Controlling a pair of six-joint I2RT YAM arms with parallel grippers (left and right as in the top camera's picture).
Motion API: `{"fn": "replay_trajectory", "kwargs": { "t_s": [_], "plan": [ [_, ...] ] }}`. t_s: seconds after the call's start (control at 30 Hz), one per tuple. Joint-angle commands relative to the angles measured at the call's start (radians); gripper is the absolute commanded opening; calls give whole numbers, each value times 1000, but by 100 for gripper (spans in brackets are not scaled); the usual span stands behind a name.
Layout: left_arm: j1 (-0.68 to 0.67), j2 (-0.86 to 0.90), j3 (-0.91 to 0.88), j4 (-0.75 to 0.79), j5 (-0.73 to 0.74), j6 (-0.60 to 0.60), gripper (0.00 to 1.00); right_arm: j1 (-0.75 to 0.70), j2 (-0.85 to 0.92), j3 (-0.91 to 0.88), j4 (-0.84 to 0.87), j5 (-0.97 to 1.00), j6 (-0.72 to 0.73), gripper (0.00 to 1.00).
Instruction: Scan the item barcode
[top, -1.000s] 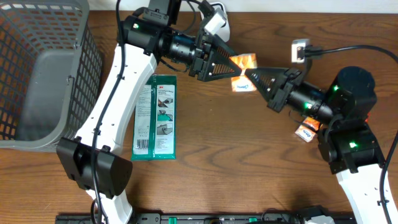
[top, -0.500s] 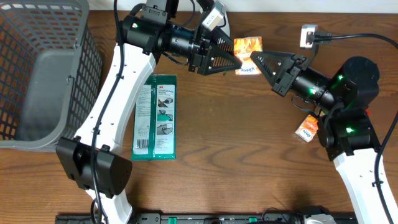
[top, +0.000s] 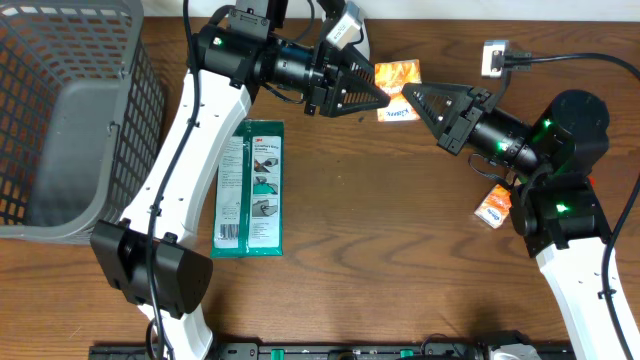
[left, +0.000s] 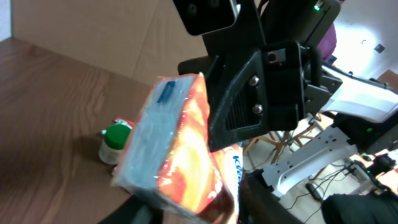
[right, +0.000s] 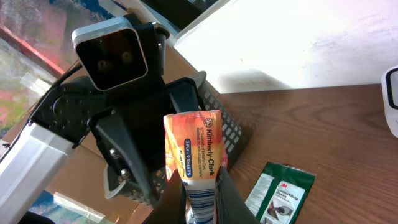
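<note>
Change: since the earlier frame, both grippers and the tissue pack (top: 398, 72) had shifted toward the table's far edge, and the left jaws had narrowed.
Right jaws: the right gripper (right: 199, 186) was closed on one end of the pack.
Left jaws: the left gripper (top: 375, 97) stood partly closed about the pack; firm contact could not be confirmed.
Pack location: aloft between both grippers, well apart from the green gloves pack (top: 250, 187).
Handling: judged light, soft, film-wrapped, slippery and easily crushed.
Grip point: across the broad faces near one end, printed panels left uncovered.
</note>
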Motion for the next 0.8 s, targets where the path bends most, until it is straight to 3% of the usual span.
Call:
{"fn": "replay_trajectory", "kwargs": {
  "t_s": [0.0, 0.17, 0.37, 0.43, 0.53, 0.63, 0.77],
  "plan": [
    [-34, -26, 4, 15, 71, 32, 36, -2, 18, 7, -18, 6, -3, 1],
    [-34, -26, 4, 22, 71, 31, 21, -2, 18, 6, -27, 6, -3, 1],
    [-34, -26, 4, 22, 71, 31, 15, -2, 18, 6, -46, 11, -23, 2],
    [-34, -26, 4, 22, 71, 20, 14, -3, 18, 6, -66, 14, -46, 11],
    [-33, -26, 4, 22, 66, 2, 11, -9, 18, 6, -84, 18, -62, 34],
    [-32, -26, 4, 26, 37, -29, 9, -20, 18, 6, -86, 17, -63, 38],
    [-31, -26, 4, 26, 23, -89, 8, -31, 18, 6, -107, 9, -63, 35]
  ]
}}
